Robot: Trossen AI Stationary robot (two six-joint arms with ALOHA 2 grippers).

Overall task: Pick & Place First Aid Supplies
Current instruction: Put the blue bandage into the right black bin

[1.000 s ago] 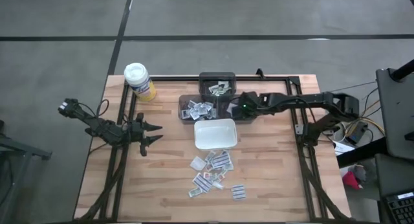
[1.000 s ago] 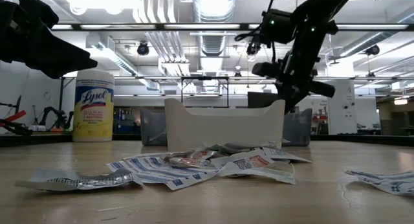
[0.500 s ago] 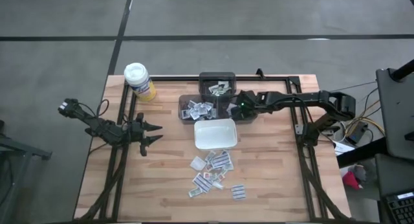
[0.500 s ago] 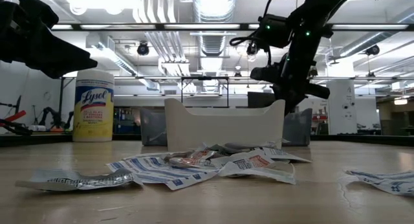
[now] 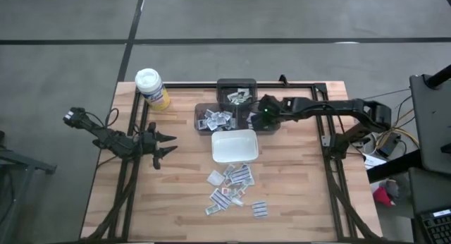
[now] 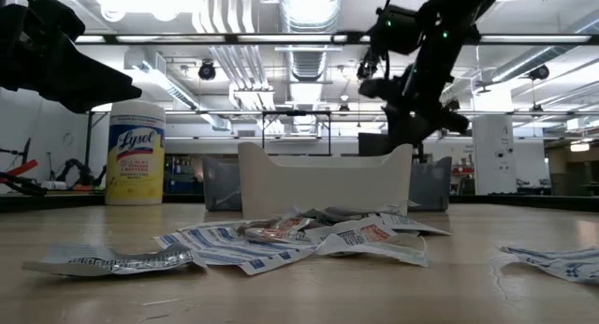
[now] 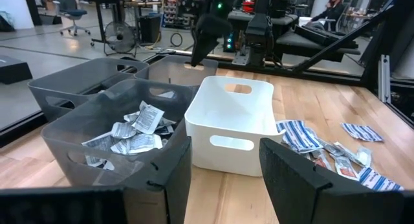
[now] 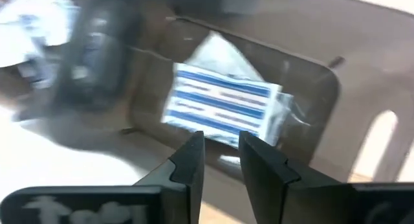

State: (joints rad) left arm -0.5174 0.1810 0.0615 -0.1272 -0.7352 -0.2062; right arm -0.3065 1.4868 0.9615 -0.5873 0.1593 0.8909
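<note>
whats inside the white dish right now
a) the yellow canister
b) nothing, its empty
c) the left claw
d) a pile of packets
b: the high view shows the white dish with a bare interior, and the left wrist view agrees; the loose packets lie on the table beside it and others sit in the grey bins.

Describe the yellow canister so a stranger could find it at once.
Start at the wooden table and go to its far left corner, just left of the grey bins and a little further from the white dish. The canister stands upright there alone: the only yellow, round, white-lidded thing.
</note>
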